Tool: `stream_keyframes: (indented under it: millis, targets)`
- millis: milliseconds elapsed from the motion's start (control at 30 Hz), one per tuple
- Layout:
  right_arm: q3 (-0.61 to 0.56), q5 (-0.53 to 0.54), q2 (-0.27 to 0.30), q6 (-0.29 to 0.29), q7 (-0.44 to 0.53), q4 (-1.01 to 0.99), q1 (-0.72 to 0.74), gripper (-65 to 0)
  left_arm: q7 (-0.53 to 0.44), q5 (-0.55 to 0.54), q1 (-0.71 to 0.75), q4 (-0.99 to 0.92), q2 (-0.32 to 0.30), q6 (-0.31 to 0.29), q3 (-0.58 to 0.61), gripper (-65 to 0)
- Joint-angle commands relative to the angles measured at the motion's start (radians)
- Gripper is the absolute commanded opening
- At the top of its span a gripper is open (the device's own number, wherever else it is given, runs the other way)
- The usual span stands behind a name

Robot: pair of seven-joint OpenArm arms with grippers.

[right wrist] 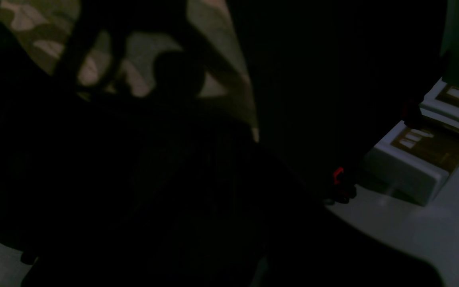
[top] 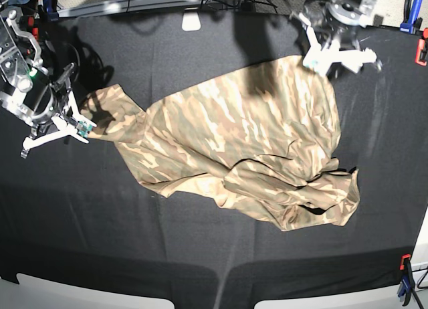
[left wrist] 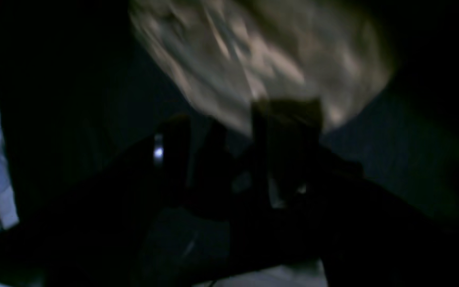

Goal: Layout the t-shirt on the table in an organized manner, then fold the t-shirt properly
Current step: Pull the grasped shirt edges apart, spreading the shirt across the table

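1. The t-shirt (top: 234,155) is lying crumpled across the middle of the table (top: 167,255), its near end bunching into folds with dark openings showing.
2. The cloth is looking soft, light and limp; I judge it will be sagging and dragging rather than holding any shape, so an edge or corner is offering the best hold.
3. At the shirt's narrow end, the right gripper (top: 79,126) is sitting clenched tight, apparently pinching the fabric's tip.
4. Beyond the shirt's far edge, the left gripper (top: 338,53) is hanging with jaws parted, grasping nothing.
5. That far edge is lying flat and reachable for a second hold.
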Motion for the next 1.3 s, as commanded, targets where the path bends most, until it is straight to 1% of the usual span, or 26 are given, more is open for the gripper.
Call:
stream_keyframes:
  millis: [0,67,133,233,367,467,567,633,700,767,900,1033,1200,1267]
  targets:
    - [0.013,-0.019,0.025,-0.007,0.002,0.013,0.014,-65.0,-0.011,0.028,0.003,-0.004,-0.006,0.012,-0.001,-36.0]
    - [0.013,-0.019,0.025,-0.007,0.002,0.013,0.014,-65.0,-0.014,0.049,0.003,-0.034,-0.006,0.013,-0.001,-36.0]
    - [0.013,-0.019,0.025,-0.007,0.006,0.013,0.014,-65.0,-0.029,0.048,0.003,-0.045,-0.006,0.016,-0.001,-36.0]
    - [0.013,-0.019,0.025,-0.007,0.006,0.013,0.014,-65.0,-0.072,0.041,0.002,-0.044,-0.003,0.018,-0.001,-36.0]
    - [0.013,-0.019,0.025,-0.007,0.005,0.013,0.014,-65.0,-0.079,-0.056,-0.004,-0.044,0.0,0.023,-0.001,-36.0]
    - [0.013,-0.019,0.025,-0.007,0.005,0.013,0.014,-65.0,-0.079,-0.08,-0.022,-0.045,-0.001,0.026,-0.001,-36.0]
    - [0.013,-0.019,0.025,-0.007,0.006,0.013,0.014,-65.0,-0.079,-0.105,-0.056,-0.045,0.0,0.064,-0.001,-36.0]
    - [0.013,-0.019,0.025,-0.007,0.005,0.013,0.014,-65.0,-0.077,-0.147,-0.079,-0.046,0.0,0.072,-0.001,-36.0]
    - [0.013,-0.019,0.025,-0.007,0.005,0.013,0.014,-65.0,-0.062,-0.175,-0.095,-0.049,0.0,0.071,-0.001,-36.0]
    - [0.013,-0.019,0.025,-0.007,0.005,0.013,0.014,-65.0,-0.035,-0.177,-0.098,-0.049,0.0,0.071,-0.001,-36.0]
    - [0.013,-0.019,0.025,-0.007,0.005,0.013,0.014,-65.0,0.05,-0.177,-0.097,-0.049,-0.001,0.071,-0.001,-36.0]
    - [0.013,-0.019,0.025,-0.007,0.005,0.013,0.014,-65.0,0.027,-0.178,-0.097,-0.049,-0.001,0.071,-0.001,-36.0]
    - [0.013,-0.019,0.025,-0.007,0.005,0.013,0.014,-65.0,0.042,-0.177,-0.097,-0.056,-0.001,0.071,-0.001,-36.1]
    - [0.013,-0.019,0.025,-0.007,0.006,0.013,0.014,-65.0,0.041,-0.178,-0.097,-0.069,-0.001,0.071,-0.001,-39.9]
